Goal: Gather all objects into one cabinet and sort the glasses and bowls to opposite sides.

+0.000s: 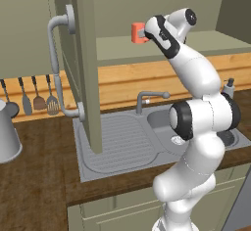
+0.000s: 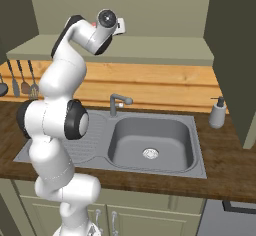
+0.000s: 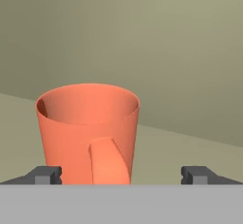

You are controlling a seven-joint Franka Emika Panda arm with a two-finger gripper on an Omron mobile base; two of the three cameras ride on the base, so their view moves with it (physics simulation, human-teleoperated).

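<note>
The coral-orange mug stands upright on the shelf of the open olive-green wall cabinet, its handle turned toward the hand camera and a plain olive back wall behind it. In the left base view the mug shows just left of the wrist, above the sink. The gripper is right at it: the two dark fingertips stand wide apart, one at the mug's left side and the other well clear to its right, so the jaws are open and grip nothing; I cannot tell whether the left tip touches the cup wall. Judging by this, the step in hand is picking this mug from the cabinet, with the grasp yet to be made. The next move calls for closing the gripper on the mug and then lifting it off the shelf. The cabinet door with its long pale-grey handle hangs open on the left, over the drainer of the sink set in the wooden tabletop, so the arm must swing clear of its edge.
</note>
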